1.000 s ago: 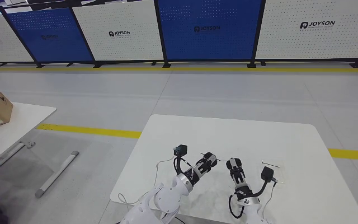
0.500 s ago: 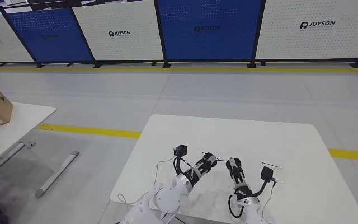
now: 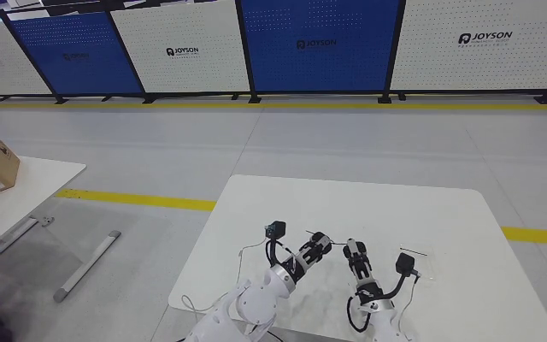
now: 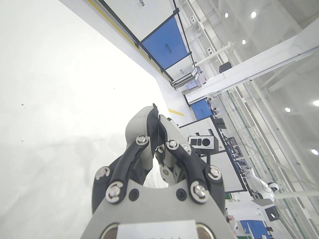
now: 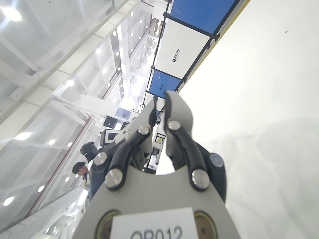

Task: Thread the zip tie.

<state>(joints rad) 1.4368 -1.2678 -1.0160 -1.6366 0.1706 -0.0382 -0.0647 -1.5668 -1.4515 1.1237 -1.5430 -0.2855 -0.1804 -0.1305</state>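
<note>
Counter (image 3: 385, 205): white top, smooth, matt, a few dark specks.
Left tool (image 4: 157, 115): fingers (image 4: 135, 128) pale grey, matt, plastic by look; links (image 4: 129, 160) black, semi-gloss; pins (image 4: 141, 140) bright polished metal; pads (image 4: 152, 123) black, ribbed.
Right tool (image 5: 162, 98): same finishes.
Zip tie (image 4: 158, 131): thin black plastic strip.

White table (image 3: 359, 201), rounded corners; thin dark strip (image 3: 411, 251) lying flat toward right edge (too small to identify).

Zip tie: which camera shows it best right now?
The top view: the zip tie reads as a thin dark line running between the left pincer and right pincer. In the left wrist view its thin edge shows pinched in that pincer; in the right wrist view, a small dark bit at the pincer's tip.
</note>
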